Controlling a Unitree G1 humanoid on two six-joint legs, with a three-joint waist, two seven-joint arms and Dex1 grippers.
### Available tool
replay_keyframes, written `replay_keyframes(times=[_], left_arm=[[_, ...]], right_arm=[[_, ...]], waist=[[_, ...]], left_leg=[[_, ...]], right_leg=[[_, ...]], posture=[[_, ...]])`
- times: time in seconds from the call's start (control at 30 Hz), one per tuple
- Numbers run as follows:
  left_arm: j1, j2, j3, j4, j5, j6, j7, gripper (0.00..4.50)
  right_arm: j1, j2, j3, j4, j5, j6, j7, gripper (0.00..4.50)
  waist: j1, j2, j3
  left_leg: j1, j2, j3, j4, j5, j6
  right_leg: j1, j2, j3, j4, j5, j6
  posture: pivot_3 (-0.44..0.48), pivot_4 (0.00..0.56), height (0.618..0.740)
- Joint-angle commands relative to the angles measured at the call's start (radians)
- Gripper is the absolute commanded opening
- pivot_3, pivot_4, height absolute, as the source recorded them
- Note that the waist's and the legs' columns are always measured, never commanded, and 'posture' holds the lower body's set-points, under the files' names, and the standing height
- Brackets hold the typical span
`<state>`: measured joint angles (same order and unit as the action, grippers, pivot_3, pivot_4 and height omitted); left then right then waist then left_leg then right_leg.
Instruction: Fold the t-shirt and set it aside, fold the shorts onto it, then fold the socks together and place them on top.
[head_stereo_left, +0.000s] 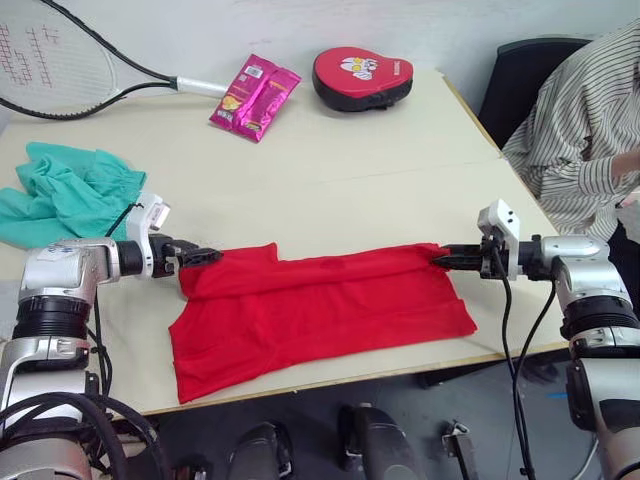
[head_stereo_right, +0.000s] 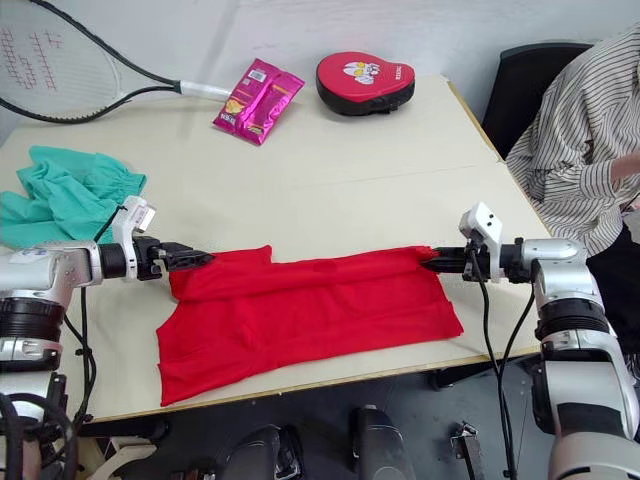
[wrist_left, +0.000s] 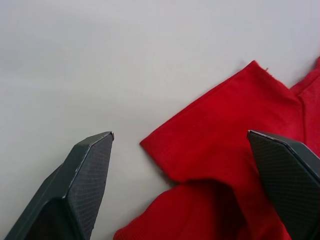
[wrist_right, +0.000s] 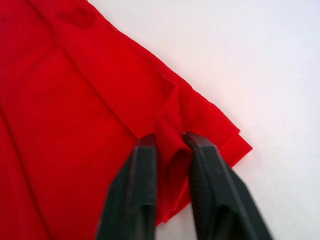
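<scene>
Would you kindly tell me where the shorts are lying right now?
The shorts lie crumpled at the table's left edge, behind the left tool, below the racket.

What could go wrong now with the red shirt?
The left end effector is open at the t-shirt corner while the right end effector pinches only a small bunch of cloth, so a pull may drag the shirt sideways or slip free. The shirt's near edge lies close to the table edge, so it might slide off.
</scene>
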<state>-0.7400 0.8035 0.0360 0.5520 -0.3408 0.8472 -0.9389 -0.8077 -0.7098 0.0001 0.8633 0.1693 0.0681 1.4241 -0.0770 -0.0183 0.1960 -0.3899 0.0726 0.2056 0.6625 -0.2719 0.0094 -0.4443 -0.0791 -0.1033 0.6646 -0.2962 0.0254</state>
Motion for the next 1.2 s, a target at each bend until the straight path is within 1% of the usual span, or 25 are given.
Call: replay_keyframes(times=[0.03, 0.17, 0.33, 0.53, 0.73, 0.83, 0.93, 0.97, 1.1, 1.2], left_arm=[[-0.032, 0.009, 0.01, 0.022, 0.018, -0.021, -0.004, 4.5], [-0.052, -0.005, 0.012, 0.052, 0.026, -0.024, -0.002, 4.5], [-0.125, -0.032, 0.023, 0.152, 0.041, 0.011, 0.036, 4.5], [-0.178, -0.054, -0.053, 0.166, 0.082, 0.049, 0.001, 4.5], [-0.168, -0.042, -0.163, 0.144, 0.152, 0.061, -0.065, 4.5], [-0.133, -0.024, -0.204, 0.091, 0.169, 0.077, -0.095, 3.92], [-0.106, -0.043, -0.195, 0.069, 0.161, 0.09, -0.085, 2.95], [-0.098, -0.056, -0.188, 0.066, 0.16, 0.087, -0.07, 2.7], [-0.099, -0.102, -0.127, 0.086, 0.154, 0.07, 0.002, 1.49], [-0.099, -0.112, -0.098, 0.082, 0.146, 0.078, 0.012, 0.53]], right_arm=[[-0.004, -0.005, -0.021, -0.033, 0.019, -0.012, 0.012, 0.03], [0.0, -0.004, -0.022, -0.043, 0.016, -0.038, 0.01, 0.03], [0.021, -0.002, -0.014, -0.068, 0.011, -0.058, 0.011, 0.03], [0.032, -0.002, -0.011, -0.085, 0.01, -0.055, 0.01, 0.03], [0.031, 0.0, -0.013, -0.096, 0.012, -0.047, 0.006, 0.03], [0.037, 0.001, -0.016, -0.103, 0.016, -0.044, 0.001, 0.0], [0.047, 0.006, -0.018, -0.112, 0.018, -0.043, -0.005, 0.0], [0.05, 0.008, -0.018, -0.115, 0.02, -0.041, -0.008, 0.0], [0.058, 0.013, -0.019, -0.125, 0.025, -0.035, -0.013, 0.0], [0.065, 0.015, -0.018, -0.133, 0.026, -0.03, -0.012, 0.0]], waist=[[0.0, 0.0, 0.0], [0.001, 0.0, 0.0], [0.007, 0.0, 0.0], [0.016, 0.0, 0.0], [0.021, 0.0, 0.0], [0.02, 0.0, 0.0], [0.02, 0.0, 0.0], [0.021, 0.0, 0.0], [0.025, 0.0, 0.0], [0.032, 0.0, 0.0]], left_leg=[[0.0, 0.0, 0.0, 0.0, 0.0, 0.0], [0.0, 0.0, 0.0, 0.0, 0.0, 0.0], [0.0, 0.0, 0.0, 0.001, 0.0, 0.0], [0.0, 0.0, 0.0, 0.002, 0.0, 0.0], [0.0, 0.0, 0.001, 0.002, 0.0, 0.0], [0.001, 0.0, 0.001, 0.002, 0.0, 0.0], [0.001, 0.0, 0.001, 0.002, 0.0, 0.0], [0.001, 0.0, 0.001, 0.002, 0.0, 0.0], [0.002, -0.001, 0.001, 0.003, 0.0, 0.0], [0.002, -0.002, 0.0, 0.004, 0.0, 0.001]], right_leg=[[0.0, 0.0, 0.0, 0.0, 0.0, 0.0], [0.0, 0.0, 0.0, 0.0, 0.0, 0.0], [0.0, 0.0, 0.0, 0.001, 0.0, 0.0], [0.0, 0.0, 0.0, 0.002, 0.0, 0.0], [0.0, 0.0, 0.001, 0.003, 0.0, 0.0], [0.0, 0.0, 0.001, 0.003, 0.0, 0.0], [0.0, 0.0, 0.001, 0.003, 0.0, 0.0], [0.0, 0.0, 0.001, 0.004, 0.0, 0.0], [0.0, -0.001, 0.002, 0.005, 0.0, 0.0], [0.0, -0.002, 0.001, 0.006, 0.0, 0.0]], posture=[[0.0, 0.15, 0.74], [0.0, 0.15, 0.74], [0.0, 0.15, 0.74], [0.0, 0.15, 0.74], [0.0, 0.15, 0.74], [0.0, 0.15, 0.74], [0.0, 0.15, 0.74], [0.0, 0.15, 0.74], [0.0, 0.15, 0.74], [0.0, 0.15, 0.74]])
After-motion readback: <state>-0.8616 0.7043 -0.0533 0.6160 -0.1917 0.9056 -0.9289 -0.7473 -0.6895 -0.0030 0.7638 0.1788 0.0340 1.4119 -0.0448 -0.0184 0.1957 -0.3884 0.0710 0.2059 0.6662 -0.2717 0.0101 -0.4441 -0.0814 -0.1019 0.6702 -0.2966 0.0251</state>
